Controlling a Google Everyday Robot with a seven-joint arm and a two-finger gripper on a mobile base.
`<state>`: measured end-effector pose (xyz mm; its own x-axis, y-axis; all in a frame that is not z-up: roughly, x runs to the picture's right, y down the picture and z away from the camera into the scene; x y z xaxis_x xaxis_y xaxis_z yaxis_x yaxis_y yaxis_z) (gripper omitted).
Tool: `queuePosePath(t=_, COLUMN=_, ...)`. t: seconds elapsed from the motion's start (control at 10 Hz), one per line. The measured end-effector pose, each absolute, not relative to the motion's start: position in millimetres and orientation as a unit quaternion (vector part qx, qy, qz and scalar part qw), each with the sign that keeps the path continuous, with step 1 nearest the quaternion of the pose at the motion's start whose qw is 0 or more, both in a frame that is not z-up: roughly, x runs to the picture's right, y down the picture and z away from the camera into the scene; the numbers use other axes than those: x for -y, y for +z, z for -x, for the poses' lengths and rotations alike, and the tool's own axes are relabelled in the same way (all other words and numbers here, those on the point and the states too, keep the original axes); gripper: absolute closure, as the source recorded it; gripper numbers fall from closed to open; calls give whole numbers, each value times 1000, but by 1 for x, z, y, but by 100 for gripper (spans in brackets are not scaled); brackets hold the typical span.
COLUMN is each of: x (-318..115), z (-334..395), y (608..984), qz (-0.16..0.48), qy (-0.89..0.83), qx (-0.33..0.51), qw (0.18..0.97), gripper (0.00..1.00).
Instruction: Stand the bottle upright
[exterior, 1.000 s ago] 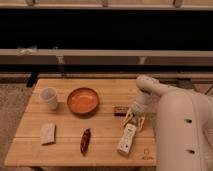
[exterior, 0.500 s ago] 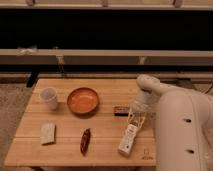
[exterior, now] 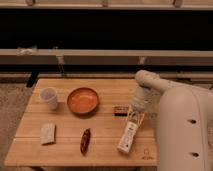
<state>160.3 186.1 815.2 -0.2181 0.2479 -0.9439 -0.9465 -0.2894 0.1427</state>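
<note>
Since the earlier frames only the gripper (exterior: 134,118) and the arm had changed visibly: its two fingers had drawn fully together and the arm (exterior: 150,85) had risen slightly, while every object kept its place. The gripper hung at the end of the smooth, rounded white arm, low over the right half of the table (exterior: 107,150), and was closed just over the far end of the bottle (exterior: 127,137). The bottle, a slim whitish plastic cylinder with a pale label, lay on its side near the table's 4 o'clock edge, its long axis running from 1 o'clock at the gripper to 7 o'clock at the free end. The table was a rectangular top of light wooden slats with visible grain. A shallow round orange bowl (exterior: 82,100) with a glossy inside sat near the centre. A translucent white cup (exterior: 49,97) stood upright at 9 o'clock of the bowl, apart from it. A dark red elongated object (exterior: 85,141) lay at 6 o'clock of the bowl. A small dark block (exterior: 120,110) lay at 4 o'clock of the bowl, just beside the gripper. A pale flat rectangular piece (exterior: 48,133) lay at 6 o'clock of the cup.
</note>
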Motion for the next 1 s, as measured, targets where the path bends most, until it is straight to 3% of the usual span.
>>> queuePosePath(t=1.0, x=-103, z=-112, y=780, qz=251, qy=694, qx=-379, qw=558, gripper=100)
